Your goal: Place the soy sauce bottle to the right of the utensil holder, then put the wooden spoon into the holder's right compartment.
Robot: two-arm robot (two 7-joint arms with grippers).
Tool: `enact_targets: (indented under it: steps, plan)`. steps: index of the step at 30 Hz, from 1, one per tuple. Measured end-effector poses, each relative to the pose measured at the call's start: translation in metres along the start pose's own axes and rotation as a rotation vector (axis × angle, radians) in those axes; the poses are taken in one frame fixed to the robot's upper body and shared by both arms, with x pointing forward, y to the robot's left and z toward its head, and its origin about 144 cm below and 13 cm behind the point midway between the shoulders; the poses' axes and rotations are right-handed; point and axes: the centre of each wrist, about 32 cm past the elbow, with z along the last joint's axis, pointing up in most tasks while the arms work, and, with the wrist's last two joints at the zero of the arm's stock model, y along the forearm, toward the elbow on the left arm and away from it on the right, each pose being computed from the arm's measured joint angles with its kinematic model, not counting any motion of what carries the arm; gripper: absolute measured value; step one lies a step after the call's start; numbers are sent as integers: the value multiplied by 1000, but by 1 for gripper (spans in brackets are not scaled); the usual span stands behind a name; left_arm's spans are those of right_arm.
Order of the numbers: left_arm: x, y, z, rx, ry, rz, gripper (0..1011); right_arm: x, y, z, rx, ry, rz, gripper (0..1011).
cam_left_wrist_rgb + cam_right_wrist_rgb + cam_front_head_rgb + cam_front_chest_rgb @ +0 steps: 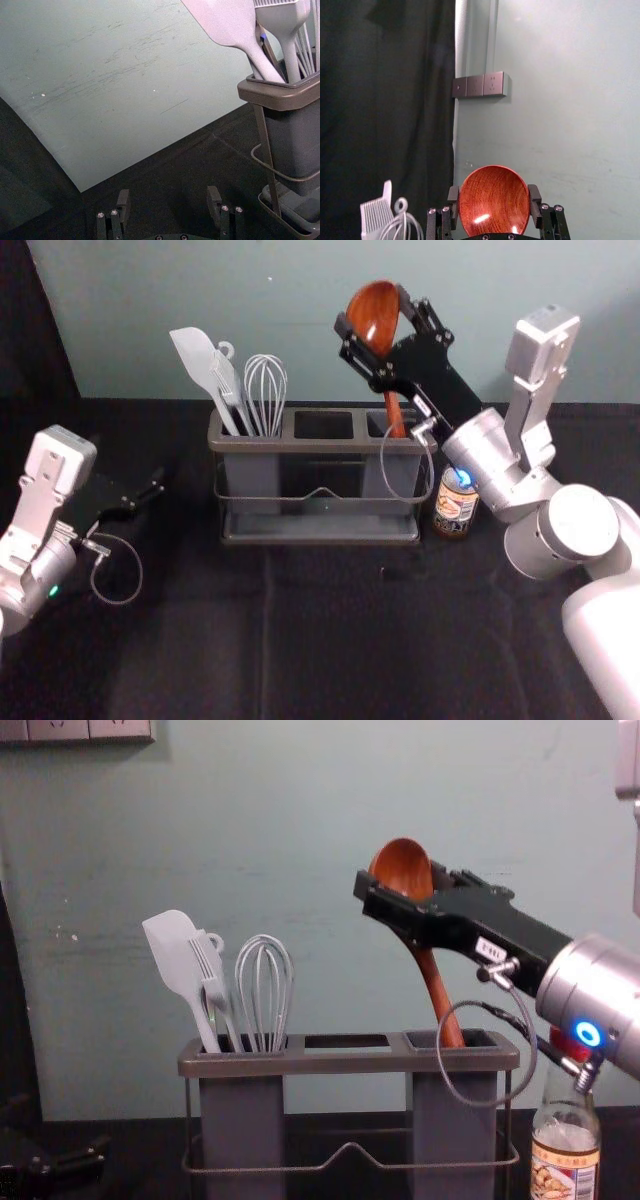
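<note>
My right gripper point(374, 332) is above the holder's right side, shut on the bowl of the wooden spoon point(372, 312). In the right wrist view, both fingers of the right gripper point(493, 200) press the sides of the spoon's bowl point(494, 202). The spoon's handle point(438, 992) slants down, its lower end in the right compartment of the utensil holder point(345, 1062). The soy sauce bottle point(565, 1160) stands upright just right of the holder, its top partly behind the right arm. Left of the holder, my left gripper point(150, 498) is parked; in its wrist view the left gripper point(169, 202) is open and empty.
A white spatula point(174, 952), a fork-shaped utensil point(211, 972) and a whisk point(264, 985) stand in the holder's left compartment. The middle compartment point(323, 424) is empty. The wall point(300, 320) rises close behind the black-covered table point(300, 640).
</note>
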Motion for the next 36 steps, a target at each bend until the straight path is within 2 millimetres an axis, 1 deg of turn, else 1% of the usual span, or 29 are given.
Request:
enact_targets:
  steps: [7,13,28,30,33,35,36]
  plan:
    - [0,0,0,0,0,0,1000,-2,-9,-9,-24,0,1,837]
    - [0,0,0,0,0,0,1000,-3,-14,-13,-33,3,4,837]
    - [0,0,0,0,0,0,1000,-4,-19,-16,-42,8,5,840]
    - [0,0,0,0,0,0,1000,-4,-19,-15,-41,9,3,869]
    - [0,0,0,0,0,0,1000,-5,-19,-15,-41,8,4,964]
    - [0,0,0,0,0,0,1000,-4,-18,-14,-41,6,4,1002]
    - [0,0,0,0,0,0,1000,-5,-18,-14,-42,5,5,1002]
